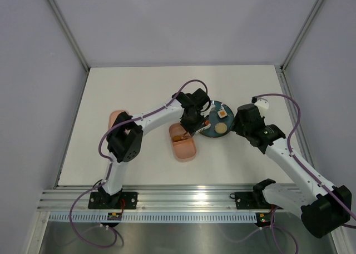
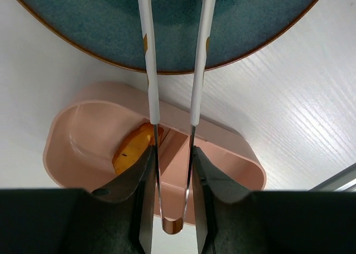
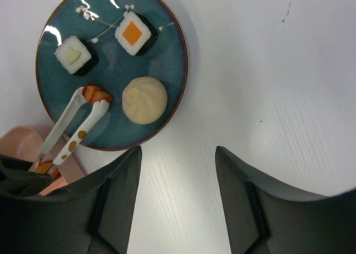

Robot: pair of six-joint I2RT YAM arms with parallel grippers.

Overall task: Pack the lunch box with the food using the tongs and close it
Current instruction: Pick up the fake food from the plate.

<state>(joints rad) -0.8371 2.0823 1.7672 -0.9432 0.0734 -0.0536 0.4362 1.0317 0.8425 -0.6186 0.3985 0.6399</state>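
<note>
My left gripper (image 2: 172, 159) is shut on the tongs (image 2: 153, 70), which reach out over the dark teal plate (image 3: 167, 70). The tongs' tips (image 3: 92, 101) close around an orange-red sausage piece (image 3: 94, 93) on the plate. Also on the plate are two white rolls, one green-topped (image 3: 74, 55) and one orange-topped (image 3: 133, 33), and a beige dumpling (image 3: 144, 100). The pink lunch box (image 1: 183, 148) stands open below my left gripper (image 1: 192, 120), with an orange piece (image 2: 130, 148) in one compartment. My right gripper (image 3: 178, 176) is open over bare table beside the plate.
The pink lid (image 1: 115, 119) lies to the left of the lunch box, partly hidden behind the left arm. Grey walls close in the white table (image 1: 139, 87) on three sides. The right arm (image 1: 289, 159) stretches along the right side.
</note>
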